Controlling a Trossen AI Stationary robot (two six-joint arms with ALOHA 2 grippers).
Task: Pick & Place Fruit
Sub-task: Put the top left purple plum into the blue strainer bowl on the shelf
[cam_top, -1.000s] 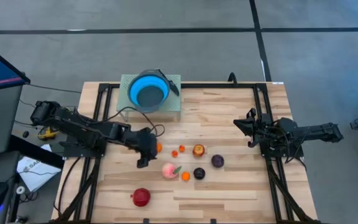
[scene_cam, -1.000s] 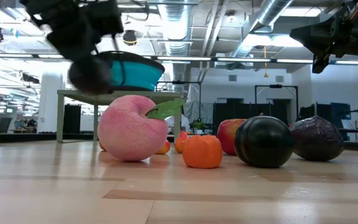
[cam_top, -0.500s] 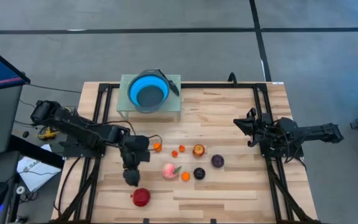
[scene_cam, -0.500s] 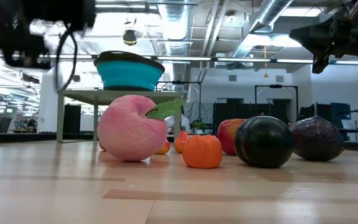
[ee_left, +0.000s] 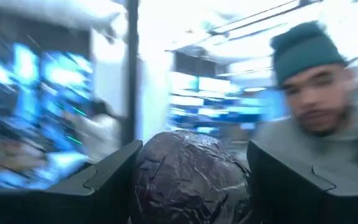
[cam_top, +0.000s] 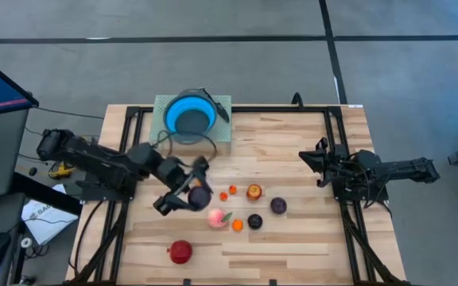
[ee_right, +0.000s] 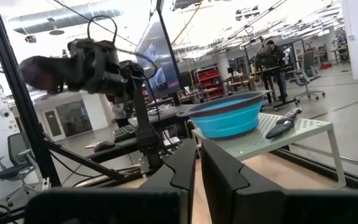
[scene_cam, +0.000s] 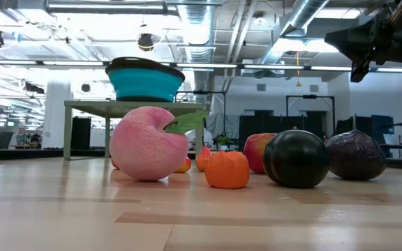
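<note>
My left gripper (cam_top: 198, 189) is raised above the table's left half, holding a dark purple plum (cam_top: 200, 194), which fills the gap between its fingers in the left wrist view (ee_left: 188, 177). On the table lie a pink peach (cam_top: 215, 217), a red apple (cam_top: 180, 252), a red-yellow fruit (cam_top: 254, 191), two dark plums (cam_top: 278, 206) (cam_top: 254, 222) and tiny oranges (cam_top: 238, 225). The blue bowl (cam_top: 190, 117) stands on a green stand (cam_top: 221, 141) at the far edge. My right gripper (cam_top: 308, 160) waits shut at the right. My left gripper pinches the plum between its two fingers, one on each opposite side (ee_left: 143, 180). The fingers (ee_left: 104, 186) come from the table's left, about level and tipped slightly up. The plum is lifted clear of the table.
The fruits cluster in the table's middle, near the peach (scene_cam: 149, 143). A dark tool (cam_top: 222, 110) lies on the stand beside the bowl. A person shows beyond the plum in the left wrist view. Bare wood lies along the near edge and far right.
My left gripper, with the plum kept between its fingers, swung toward the near edge, then rose out of the low view and tipped from pointing down to about level. It now sits left of the fruit cluster. The fruits on the table stayed put.
</note>
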